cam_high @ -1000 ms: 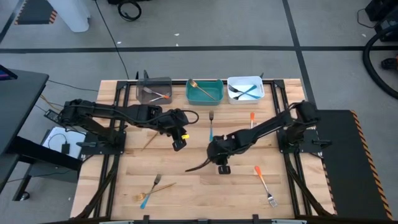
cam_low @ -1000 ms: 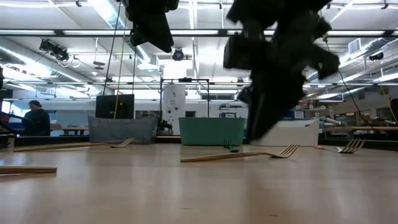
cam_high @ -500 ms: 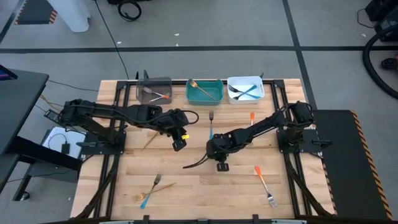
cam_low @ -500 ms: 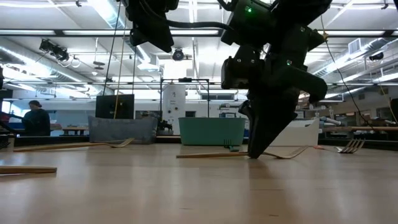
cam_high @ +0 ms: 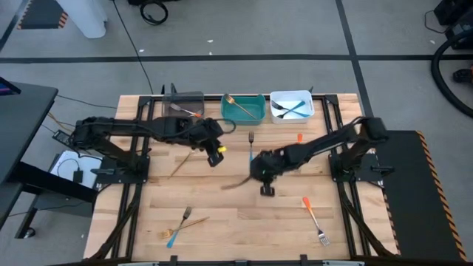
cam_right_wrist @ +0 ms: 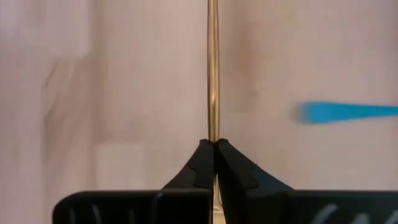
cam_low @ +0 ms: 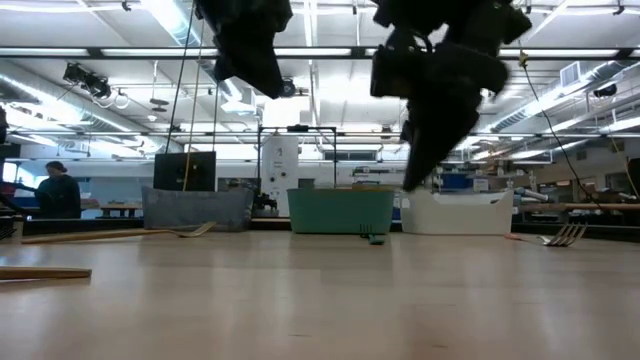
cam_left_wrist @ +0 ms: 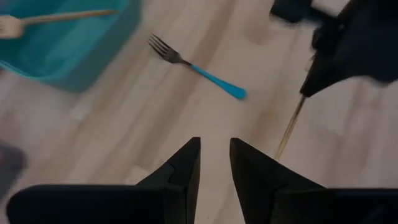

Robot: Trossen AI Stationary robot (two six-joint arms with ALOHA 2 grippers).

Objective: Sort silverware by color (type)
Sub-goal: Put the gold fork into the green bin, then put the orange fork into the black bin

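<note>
My right gripper [cam_high: 256, 174] hangs mid-table, shut on a thin gold fork [cam_right_wrist: 213, 74] that shows blurred in the high view [cam_high: 236, 183]. My left gripper [cam_high: 216, 155] hovers open to its left [cam_left_wrist: 214, 165], holding nothing. A blue-handled fork [cam_high: 250, 150] lies flat on the wood between them, toward the far edge [cam_left_wrist: 200, 68]. An orange-handled fork [cam_high: 314, 218] lies near right. More gold forks lie at the left [cam_high: 177, 166] and near left [cam_high: 188, 220]. My right gripper pinches the gold fork's thin shaft [cam_right_wrist: 213, 138] between its two fingertips, coming from above at a slant. The shaft runs on past the fingertips, roughly in line with them. The fork hangs tilted below the gripper [cam_left_wrist: 290, 129], clear of the table.
A grey bin [cam_high: 182, 107], a teal bin [cam_high: 243, 108] with a gold fork in it and a white bin [cam_high: 292, 106] with dark and blue utensils stand in a row along the far edge. An orange-handled piece [cam_high: 299, 138] lies before the white bin.
My right gripper has shut on the gold fork that lay on the table and has risen with it toward the far edge; the fork is now lifted clear. My left gripper has drifted toward the far edge, staying open.
</note>
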